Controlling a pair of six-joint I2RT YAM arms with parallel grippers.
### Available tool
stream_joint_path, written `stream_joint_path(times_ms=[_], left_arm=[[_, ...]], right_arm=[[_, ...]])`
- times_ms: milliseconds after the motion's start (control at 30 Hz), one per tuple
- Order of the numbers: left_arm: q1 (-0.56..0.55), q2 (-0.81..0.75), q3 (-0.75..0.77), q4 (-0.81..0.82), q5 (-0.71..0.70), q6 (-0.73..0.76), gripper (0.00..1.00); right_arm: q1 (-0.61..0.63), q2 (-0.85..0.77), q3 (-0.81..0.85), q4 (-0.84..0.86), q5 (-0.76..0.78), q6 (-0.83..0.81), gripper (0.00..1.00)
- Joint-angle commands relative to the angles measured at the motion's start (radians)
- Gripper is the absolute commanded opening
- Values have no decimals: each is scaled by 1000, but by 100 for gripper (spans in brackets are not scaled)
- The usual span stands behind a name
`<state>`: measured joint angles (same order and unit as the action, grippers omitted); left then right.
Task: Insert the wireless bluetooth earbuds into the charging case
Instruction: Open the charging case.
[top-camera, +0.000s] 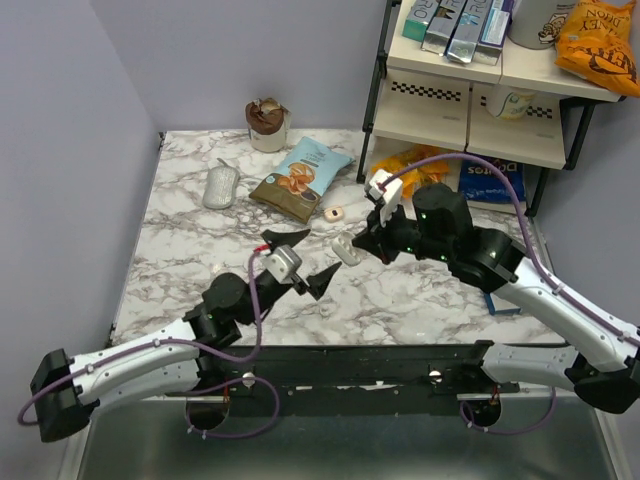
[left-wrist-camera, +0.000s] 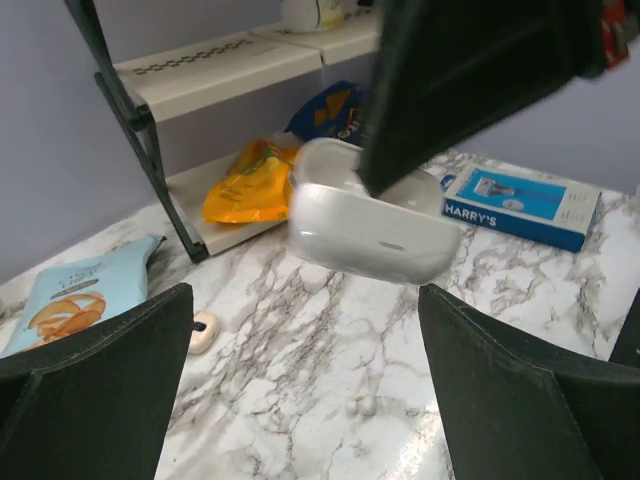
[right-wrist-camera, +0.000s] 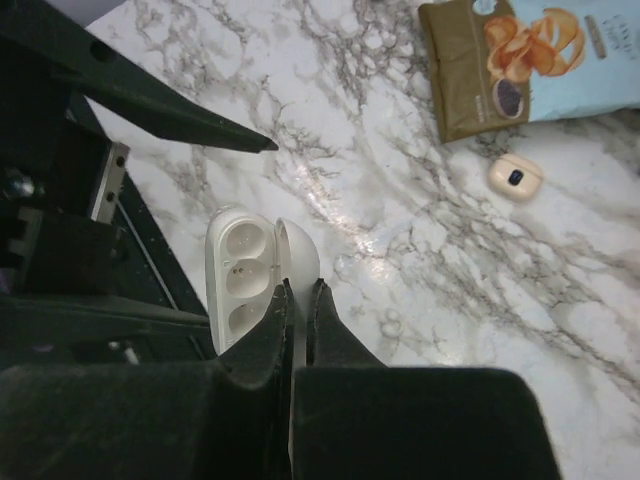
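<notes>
**Op 1:** I'm looking down the right wrist view, and the right gripper (right-wrist-camera: 300, 295) is pinching the charging case (right-wrist-camera: 240, 270) by its raised lid. The jaws are narrowed right down onto that thin wall. The case is sitting open, with its moulded wells facing the camera.

**Op 2:** I'm seeing the same from overhead. My left gripper (top-camera: 324, 250) is standing with its jaws spread wide and gripping nothing. The case is hanging just off its fingertips, near the middle of the tabletop (top-camera: 190, 250).

**Op 1:** Is the case touching the marble?

**Op 2:** No, it's being held up clear of the marble.

**Op 1:** I'm spotting one small cream object (right-wrist-camera: 515, 176) lying loose on the marble. It's well apart from the case and just beside the lower corner of the snack bag (right-wrist-camera: 520, 50).
</notes>
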<state>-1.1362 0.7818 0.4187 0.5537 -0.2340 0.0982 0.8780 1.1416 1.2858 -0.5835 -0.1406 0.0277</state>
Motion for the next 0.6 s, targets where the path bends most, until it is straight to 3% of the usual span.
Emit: stream_joint_path(times_ms=[0,100,133,233,567], left_arm=[[228,-113,54,-123,551,-245,99],[369,-76,92,-118,801,-360,97],[394,-22,119,-112,940,-382,95],[437,94,173,-80,1149,-452,87],[438,203,282,-146,1174,-376,82]], right_arm=[[19,-113,-118,121,174,-161,1],[22,-157,-128,166,115,-224,1],[27,-158,-112,154,95,-238,1],[30,-167,-91,143,63,-273,1],[93,-134,-54,73,58,-301,1]])
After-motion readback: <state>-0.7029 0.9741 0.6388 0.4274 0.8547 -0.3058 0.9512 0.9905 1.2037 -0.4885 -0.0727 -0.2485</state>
